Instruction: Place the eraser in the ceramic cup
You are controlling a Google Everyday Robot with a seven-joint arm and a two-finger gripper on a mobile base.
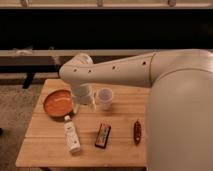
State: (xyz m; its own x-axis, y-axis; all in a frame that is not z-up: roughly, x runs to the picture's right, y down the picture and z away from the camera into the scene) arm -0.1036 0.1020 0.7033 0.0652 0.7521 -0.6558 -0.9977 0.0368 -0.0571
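The eraser (103, 135), a dark block with an orange-red stripe, lies flat on the wooden table (120, 112) near its front middle. The ceramic cup (105, 97), a small white mug, stands upright behind it, toward the table's middle. My gripper (84, 103) hangs down from the wrist just left of the cup, between the cup and the orange plate (57, 103). It is well behind and above the eraser and holds nothing that I can see. The cup's inside is visible.
A white bottle with a label (72, 136) lies on its side left of the eraser. A slim reddish-brown pointed object (137, 131) lies to its right. My large white arm (175, 100) covers the table's right side. A dark bench runs behind the table.
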